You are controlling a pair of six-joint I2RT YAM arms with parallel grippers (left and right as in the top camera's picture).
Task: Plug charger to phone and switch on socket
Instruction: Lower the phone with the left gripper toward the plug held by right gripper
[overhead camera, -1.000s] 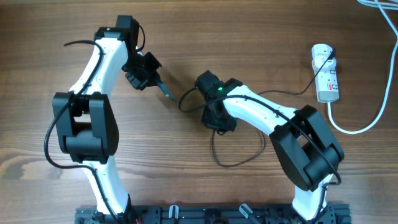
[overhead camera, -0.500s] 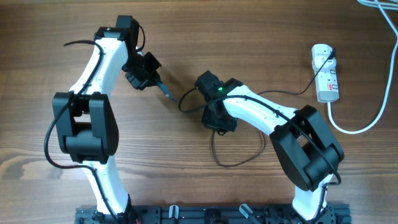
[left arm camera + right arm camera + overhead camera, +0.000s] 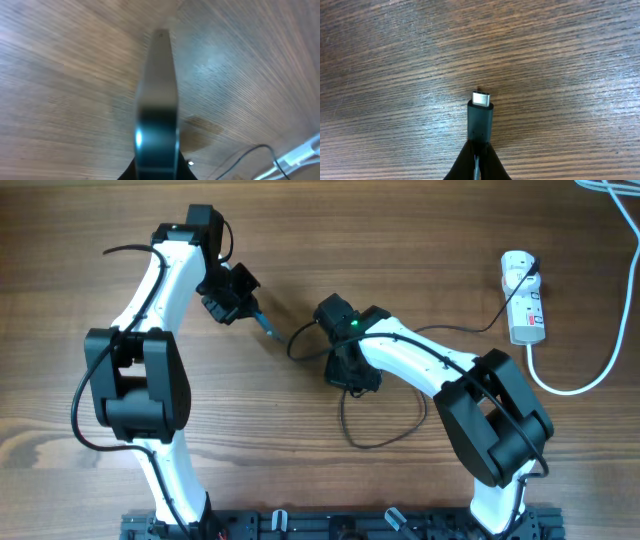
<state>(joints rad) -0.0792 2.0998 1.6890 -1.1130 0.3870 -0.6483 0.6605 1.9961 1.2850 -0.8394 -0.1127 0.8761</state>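
My left gripper (image 3: pixel 243 304) is shut on the phone (image 3: pixel 263 324), held on edge above the table at centre left; only a thin dark sliver with a cyan glint shows overhead. In the left wrist view the phone (image 3: pixel 159 100) stands edge-on from the jaws (image 3: pixel 157 170). My right gripper (image 3: pixel 350 375) is shut on the charger's dark connector (image 3: pixel 480 120), its silver tip pointing away from the jaws (image 3: pixel 478 155) over bare wood. The black cable (image 3: pixel 385 435) loops below the right arm and runs to the white socket (image 3: pixel 525 300) at the far right.
A thick white lead (image 3: pixel 590 380) curves from the socket along the right edge. The cable and a white lead show at the left wrist view's lower right corner (image 3: pixel 295 155). The arm bases stand at the table's front edge.
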